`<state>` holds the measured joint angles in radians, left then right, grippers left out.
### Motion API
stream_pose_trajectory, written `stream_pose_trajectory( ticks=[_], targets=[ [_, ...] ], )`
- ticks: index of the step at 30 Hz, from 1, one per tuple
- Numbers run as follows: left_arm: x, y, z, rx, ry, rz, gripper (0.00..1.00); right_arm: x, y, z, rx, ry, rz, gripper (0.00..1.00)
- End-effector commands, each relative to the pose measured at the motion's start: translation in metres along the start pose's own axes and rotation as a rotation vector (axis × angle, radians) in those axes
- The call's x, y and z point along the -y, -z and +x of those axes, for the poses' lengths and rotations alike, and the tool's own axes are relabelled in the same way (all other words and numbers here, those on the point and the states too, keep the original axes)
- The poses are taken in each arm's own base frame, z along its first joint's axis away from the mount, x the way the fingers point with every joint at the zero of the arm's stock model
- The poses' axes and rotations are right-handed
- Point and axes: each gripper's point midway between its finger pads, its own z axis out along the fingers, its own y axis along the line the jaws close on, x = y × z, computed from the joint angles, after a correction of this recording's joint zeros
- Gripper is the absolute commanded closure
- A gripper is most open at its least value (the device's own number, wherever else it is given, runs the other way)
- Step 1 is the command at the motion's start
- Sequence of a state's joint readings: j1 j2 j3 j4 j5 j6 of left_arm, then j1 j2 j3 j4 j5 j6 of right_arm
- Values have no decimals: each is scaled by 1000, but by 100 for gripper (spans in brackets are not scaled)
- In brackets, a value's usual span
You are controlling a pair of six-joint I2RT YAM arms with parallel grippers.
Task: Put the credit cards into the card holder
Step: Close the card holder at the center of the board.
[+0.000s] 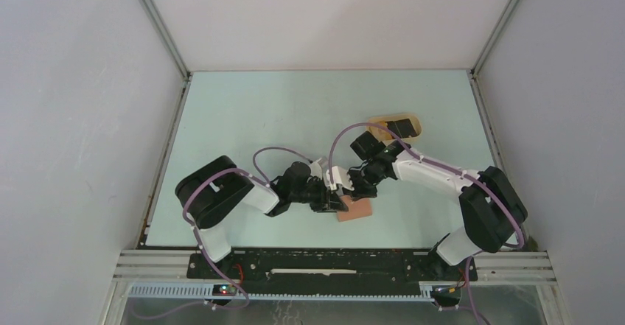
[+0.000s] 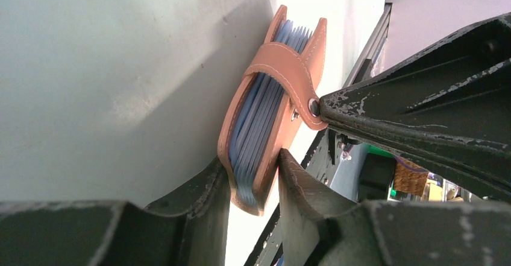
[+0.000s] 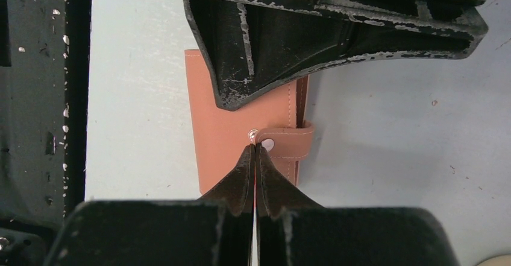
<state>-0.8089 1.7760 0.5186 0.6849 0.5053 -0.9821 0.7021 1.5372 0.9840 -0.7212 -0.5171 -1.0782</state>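
Note:
The reddish-brown card holder point(image 1: 357, 209) lies at the near middle of the table, and both grippers meet on it. In the left wrist view my left gripper point(image 2: 253, 160) is shut on the holder's point(image 2: 288, 127) lower end, with pale blue-grey pockets showing between the covers. My right gripper point(image 3: 254, 148) is shut, with its tips pinched on the snap end of the holder's strap point(image 3: 292, 142). The holder's cover point(image 3: 211, 109) lies flat under the left gripper's finger point(image 3: 271, 49). One dark credit card point(image 1: 402, 127) lies in the tan tray point(image 1: 379, 122).
The tan oval tray sits behind the right arm's wrist, at the right middle of the table. The black base rail point(image 1: 332, 262) runs along the near edge, close to the holder. White walls enclose the table on three sides.

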Motion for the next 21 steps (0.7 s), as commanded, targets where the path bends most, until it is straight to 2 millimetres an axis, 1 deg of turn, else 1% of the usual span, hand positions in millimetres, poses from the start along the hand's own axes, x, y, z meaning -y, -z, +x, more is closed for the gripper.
stream_pose_trajectory(
  ticks=[1,9,21],
  targets=[
    [-45,0,-7,55,47,-192,66,-15,4,-6,12,29,-27,100],
    [-46,0,-6,51,51,-198,67,-16,-2,-4,-13,27,-31,100],
    [-45,0,-6,50,49,-195,68,-21,-4,1,-34,32,-51,100]
  ],
)
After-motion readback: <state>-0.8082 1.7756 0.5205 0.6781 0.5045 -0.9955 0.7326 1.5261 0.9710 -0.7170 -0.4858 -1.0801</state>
